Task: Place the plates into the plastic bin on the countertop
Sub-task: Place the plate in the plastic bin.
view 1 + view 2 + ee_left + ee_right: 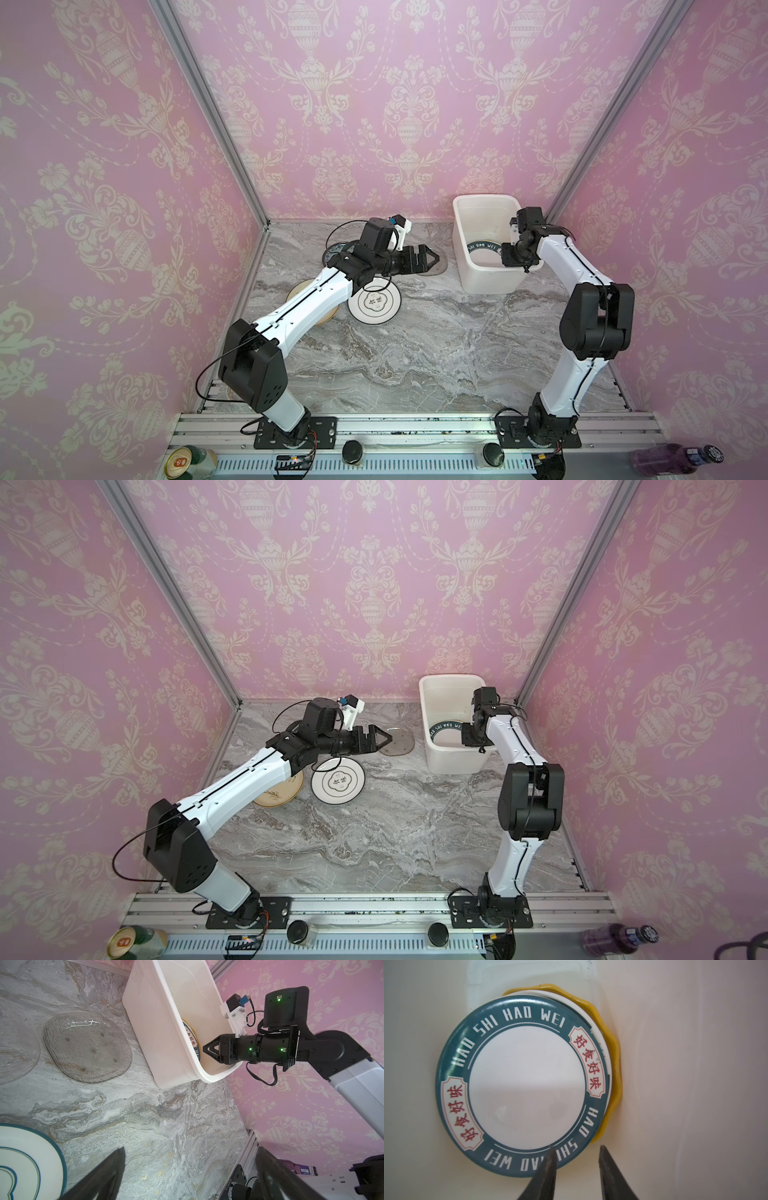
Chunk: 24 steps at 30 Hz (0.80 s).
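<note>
While our right hand (576, 1148) hangs released above the binned teal plate (525, 1084), our wide-open left hand (432, 261) hovers nearest the glass plate (87, 1047).

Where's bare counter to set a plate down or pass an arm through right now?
Free: the near half of the countertop, up to the front rail; also the strip between the dark-rimmed white plate and the plastic bin. Crowded: far left corner, plates clustered under the left arm.
</note>
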Motion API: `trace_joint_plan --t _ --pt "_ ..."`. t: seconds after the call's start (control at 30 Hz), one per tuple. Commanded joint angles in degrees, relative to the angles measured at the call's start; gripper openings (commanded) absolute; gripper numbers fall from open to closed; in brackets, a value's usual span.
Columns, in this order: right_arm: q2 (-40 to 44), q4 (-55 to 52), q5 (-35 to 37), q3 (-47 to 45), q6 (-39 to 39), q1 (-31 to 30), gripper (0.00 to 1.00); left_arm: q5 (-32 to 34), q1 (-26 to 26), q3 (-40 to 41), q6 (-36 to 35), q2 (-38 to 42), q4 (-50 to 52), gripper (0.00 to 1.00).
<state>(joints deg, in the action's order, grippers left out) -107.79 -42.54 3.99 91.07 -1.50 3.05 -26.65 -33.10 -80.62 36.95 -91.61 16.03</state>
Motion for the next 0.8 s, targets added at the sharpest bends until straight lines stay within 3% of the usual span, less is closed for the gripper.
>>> trace_joint_plan --t 0.0,0.4,0.6,0.77 --pt "-1.7 -6.1 1.8 -1.1 -1.3 1.1 0.36 -1.3 0.5 -1.4 0.2 -1.1 1.6 0.99" --pt "0.9 -6.8 -0.9 3.5 -2.0 1.4 0.43 1.1 0.5 -2.0 -1.6 0.3 3.4 0.99" --pt "9.2 -0.2 -14.4 3.1 -5.5 1.3 0.49 6.7 0.5 -3.3 -6.2 4.4 9.6 0.99" --pt "18.4 10.8 -23.0 -2.6 -14.0 0.8 0.56 15.1 0.6 -3.7 -11.4 11.0 20.5 0.99"
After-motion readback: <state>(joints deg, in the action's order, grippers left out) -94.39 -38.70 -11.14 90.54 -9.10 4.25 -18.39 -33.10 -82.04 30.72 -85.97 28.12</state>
